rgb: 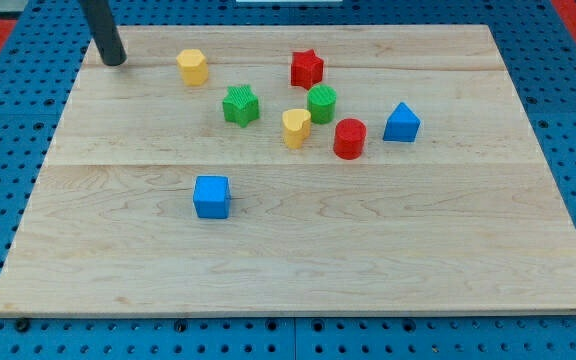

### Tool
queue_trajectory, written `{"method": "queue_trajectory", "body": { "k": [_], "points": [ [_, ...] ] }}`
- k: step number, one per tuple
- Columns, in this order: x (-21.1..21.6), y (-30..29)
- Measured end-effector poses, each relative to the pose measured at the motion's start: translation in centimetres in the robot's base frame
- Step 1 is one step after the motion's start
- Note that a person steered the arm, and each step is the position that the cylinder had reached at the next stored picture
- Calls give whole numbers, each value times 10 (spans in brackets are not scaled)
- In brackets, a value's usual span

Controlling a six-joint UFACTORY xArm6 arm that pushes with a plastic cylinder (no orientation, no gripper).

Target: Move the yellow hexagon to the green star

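— Where do we stand with the small yellow hexagon block (193,66)?

— It sits near the view's top left of the pale wooden board (298,250), apart from the ridged green star block (239,104), which lies just below it and to the view's right. We judge it light and rigid, probably a hard plastic piece that will slide easily on the smooth wood and may spin if we catch it off-centre.

— So where do we take it?

— We cannot grasp it; we carry no jaws at all, only a straight dark rod, so nothing opens, closes or is held. We should meet the hexagon on its upper-left face, opposite the green star, and push through its middle.

— And my tip (114,62)?

— Well to the view's left of the hexagon, near the board's top-left corner, touching no block.

— Anything in the way?

— The yellow heart block (296,127), green cylinder (321,103), red star (307,68) and red cylinder (349,138) cluster beyond the green star, so too hard a shove could scatter them. The blue cube (211,196) and the blue block (401,122) at the view's right lie clear of the path.
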State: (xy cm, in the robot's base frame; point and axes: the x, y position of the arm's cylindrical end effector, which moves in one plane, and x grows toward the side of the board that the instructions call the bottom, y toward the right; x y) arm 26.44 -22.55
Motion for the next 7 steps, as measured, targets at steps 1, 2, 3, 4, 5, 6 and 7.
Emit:
{"method": "queue_trajectory", "body": {
  "k": [1,2,3,4,5,6,7],
  "points": [
    [0,36],
    [-1,38],
    [-1,42],
    [-1,74],
    [-1,107],
    [-1,131],
    [-1,132]
  ]
}}
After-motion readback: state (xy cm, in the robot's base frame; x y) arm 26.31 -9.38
